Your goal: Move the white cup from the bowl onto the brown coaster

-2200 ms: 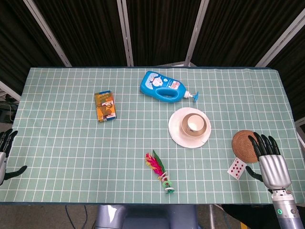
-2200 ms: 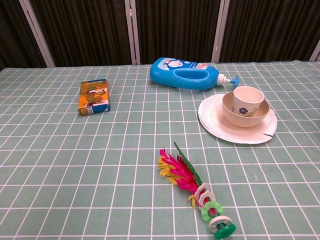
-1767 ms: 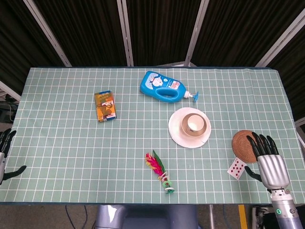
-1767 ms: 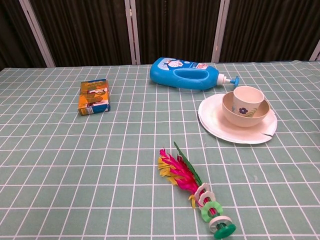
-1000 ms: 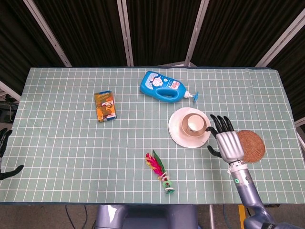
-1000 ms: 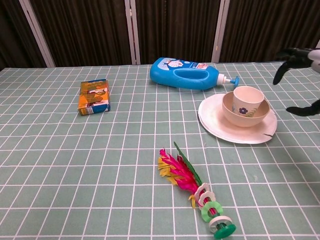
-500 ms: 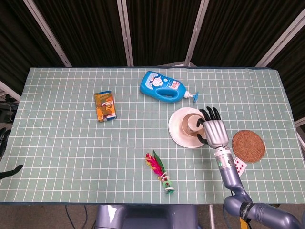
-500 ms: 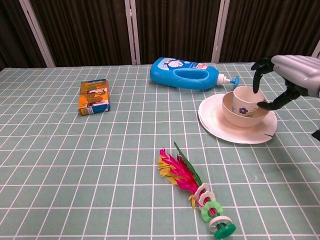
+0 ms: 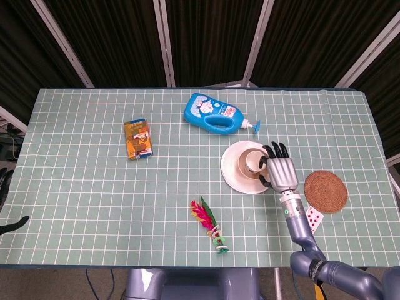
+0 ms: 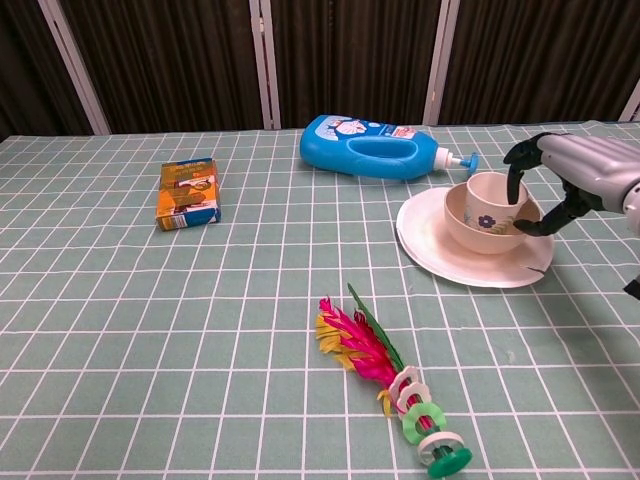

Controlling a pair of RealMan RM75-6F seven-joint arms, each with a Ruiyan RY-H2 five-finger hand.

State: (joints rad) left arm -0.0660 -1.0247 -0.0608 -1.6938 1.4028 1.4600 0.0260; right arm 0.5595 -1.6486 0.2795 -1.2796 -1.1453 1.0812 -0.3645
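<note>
- Presently, the table (image 9: 75, 187) is seen carrying a white plate (image 10: 430, 252) right of centre, and a bowl (image 10: 470, 238) is seated on that plate.
- Inside the bowl the white cup (image 10: 492, 196) is seen standing upright, its long axis vertical and its mouth facing up.
- Just to the right of the cup the right hand (image 10: 575, 170) is positioned, fingers curved around the cup's right side and thumb low at the bowl's edge; whether contact has been made cannot be told, and no grasp is shown, so the hand is judged unclosed and empty.
- From the hand, the cup lies directly to the left, so a short closing move, not a reach, is judged to be required.
- Right of the plate and apart from it, beside the forearm, the brown coaster (image 9: 325, 191) is located; a lift followed by a rightward carry is judged necessary.
- At the far left table edge the left hand (image 9: 7, 212) is only partly shown and its state cannot be told; the right hand is much the nearer.
</note>
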